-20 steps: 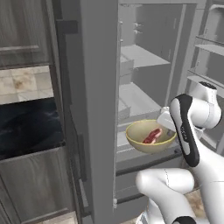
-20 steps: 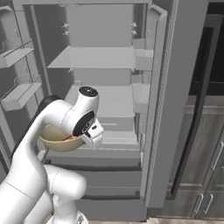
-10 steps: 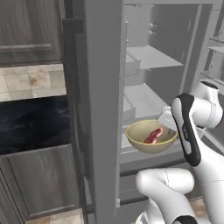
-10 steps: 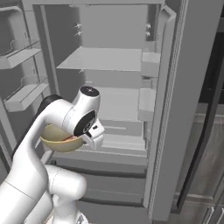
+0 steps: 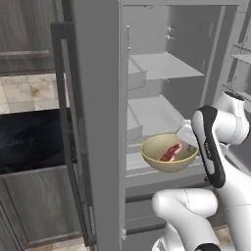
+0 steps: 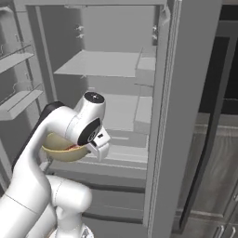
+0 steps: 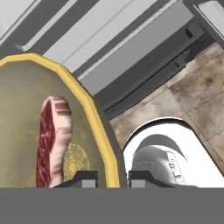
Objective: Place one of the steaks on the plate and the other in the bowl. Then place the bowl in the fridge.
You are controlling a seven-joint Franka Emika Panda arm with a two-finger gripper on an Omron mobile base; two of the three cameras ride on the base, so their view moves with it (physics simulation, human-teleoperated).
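Observation:
My gripper (image 7: 111, 178) is shut on the right rim of the tan-yellow bowl (image 7: 22, 118), one finger inside the wall and one outside. A pinkish-red marbled steak (image 7: 52, 140) lies in the bowl. In the left base view the bowl (image 5: 169, 159) with the steak (image 5: 170, 152) hangs level in front of the open fridge (image 5: 162, 66), about at its lower shelf, with the gripper (image 5: 188, 141) at its right rim. From the right, the bowl (image 6: 60, 151) peeks out behind the hand, before the fridge (image 6: 102, 65). The plate and the other steak are out of view.
The fridge's left door (image 5: 95, 122) stands open beside the bowl, its right door (image 6: 186, 93) on the other side. Door shelves (image 6: 18, 100) jut out at left. Dark cabinets and a black countertop lie further left. Tiled floor (image 7: 197, 96) lies below.
The whole picture has shifted in both base views, so the base has driven and the fridge interior sits differently in frame. The bowl stays in the gripper's hold with the steak inside.

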